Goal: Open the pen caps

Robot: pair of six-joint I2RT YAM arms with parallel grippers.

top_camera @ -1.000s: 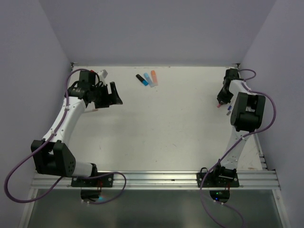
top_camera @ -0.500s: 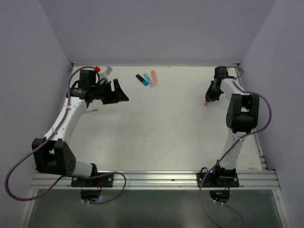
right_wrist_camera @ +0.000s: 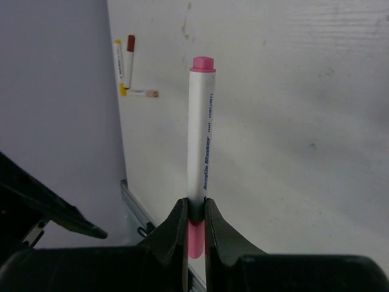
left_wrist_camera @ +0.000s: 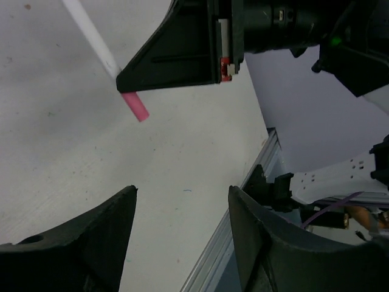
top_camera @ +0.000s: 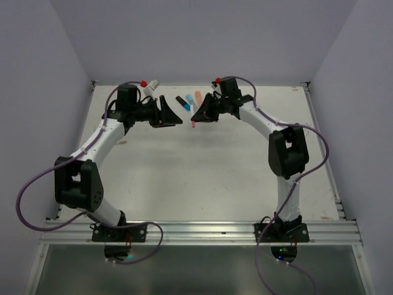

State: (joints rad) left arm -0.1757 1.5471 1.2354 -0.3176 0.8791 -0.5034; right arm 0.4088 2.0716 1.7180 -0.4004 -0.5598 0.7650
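Overhead, two arms reach to the far middle of a pale table (top_camera: 202, 184), at about twelve o'clock. On the left, the left arm's fingers (top_camera: 172, 118) stand apart with nothing between them, pointing toward three o'clock at the other arm. In the left wrist view their two tips frame a gap that sits below the pink cap (left_wrist_camera: 135, 106), near it but not touching. That cap pokes out just past the tip of the right arm's fingers (left_wrist_camera: 176, 55), on the end of a thin white pen (left_wrist_camera: 91, 30) held above the table. Behind the meeting point, at twelve o'clock, black, blue and salmon markers (top_camera: 189, 101) lie side by side. On the right, the right arm's fingers are clamped on the white pen close to its pink cap, and the long barrel runs away to a small pink stub (right_wrist_camera: 202, 62) at the far end; I cannot tell for certain which pink end comes off. More thin pens (right_wrist_camera: 126, 64) lie at ten o'clock in the right wrist view. The step in hand looks like presenting the pen for uncapping — no cap is off yet. Next, the left fingers would need to centre on the pink cap alone, close without catching the right fingertip, and pull straight along the barrel.
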